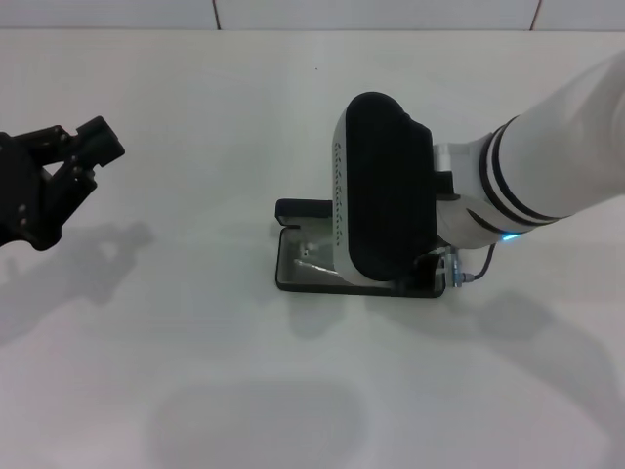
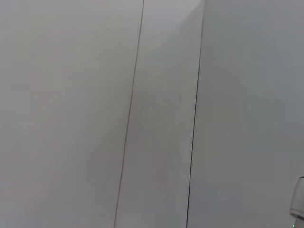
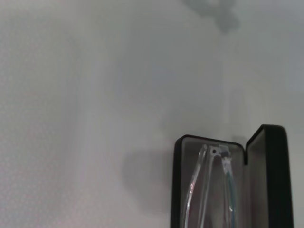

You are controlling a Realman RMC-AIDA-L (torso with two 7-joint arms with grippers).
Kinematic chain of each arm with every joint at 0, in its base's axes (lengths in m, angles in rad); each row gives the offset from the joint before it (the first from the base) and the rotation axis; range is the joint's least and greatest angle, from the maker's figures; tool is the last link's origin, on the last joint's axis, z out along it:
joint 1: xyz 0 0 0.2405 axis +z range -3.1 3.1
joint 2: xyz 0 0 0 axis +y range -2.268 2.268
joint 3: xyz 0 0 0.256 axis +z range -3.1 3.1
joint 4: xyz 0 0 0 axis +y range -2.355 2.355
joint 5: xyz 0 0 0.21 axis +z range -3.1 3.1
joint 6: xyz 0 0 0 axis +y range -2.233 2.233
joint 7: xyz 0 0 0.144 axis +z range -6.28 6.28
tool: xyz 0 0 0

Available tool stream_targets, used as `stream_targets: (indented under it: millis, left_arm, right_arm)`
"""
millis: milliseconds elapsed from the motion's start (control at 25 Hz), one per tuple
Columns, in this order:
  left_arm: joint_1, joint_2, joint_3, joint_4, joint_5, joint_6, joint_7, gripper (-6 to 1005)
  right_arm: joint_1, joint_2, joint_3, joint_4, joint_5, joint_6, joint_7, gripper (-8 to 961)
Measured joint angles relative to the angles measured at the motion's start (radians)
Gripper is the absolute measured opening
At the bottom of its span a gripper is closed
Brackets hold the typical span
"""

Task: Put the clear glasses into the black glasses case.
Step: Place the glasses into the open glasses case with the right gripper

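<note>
The black glasses case (image 1: 291, 276) lies open at the table's middle, its grey lining showing. Its lid (image 3: 273, 175) stands upright along the far side. The clear glasses (image 3: 211, 190) lie inside the case's base, with their thin arms running along its length; in the head view only a small clear part (image 1: 311, 262) shows. My right gripper (image 1: 383, 191) hangs directly over the case and covers most of it. Its fingers are hidden. My left gripper (image 1: 86, 161) is far off at the table's left edge, nearly closed and holding nothing.
The white table (image 1: 195, 371) is bare around the case. A tiled wall edge (image 1: 215, 15) runs along the back. The left wrist view shows only white surface with two seams (image 2: 130, 114).
</note>
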Motion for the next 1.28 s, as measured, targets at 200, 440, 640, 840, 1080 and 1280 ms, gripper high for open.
stream_targets:
  millis: [200,440,640,840,1080,1280]
  left_arm:
    - [0.000,-0.001,0.000,-0.001,-0.003,-0.002,0.000,109]
    - [0.000,-0.002,0.000,-0.003,-0.005,-0.005,-0.001,109]
    - [-0.002,-0.005,0.000,-0.007,-0.005,-0.006,-0.001,109]
    - [0.000,-0.009,0.000,-0.008,-0.002,-0.006,-0.001,109]
    - [0.000,-0.011,0.000,-0.009,0.000,-0.006,0.002,110]
    - [0.000,-0.011,0.000,-0.010,0.000,-0.006,0.004,110]
  right_arm:
    - [0.007,0.000,-0.007,0.026,-0.003,0.031,0.000,158]
    - [0.016,0.000,-0.012,0.040,-0.021,0.025,0.001,160]
    - [0.015,0.000,-0.014,0.056,-0.045,0.028,0.001,162]
    - [0.016,0.000,-0.027,0.069,-0.045,0.055,0.001,164]
    - [0.019,0.000,-0.028,0.076,-0.046,0.069,0.001,166]
    - [0.023,0.000,-0.028,0.096,-0.046,0.103,-0.001,168]
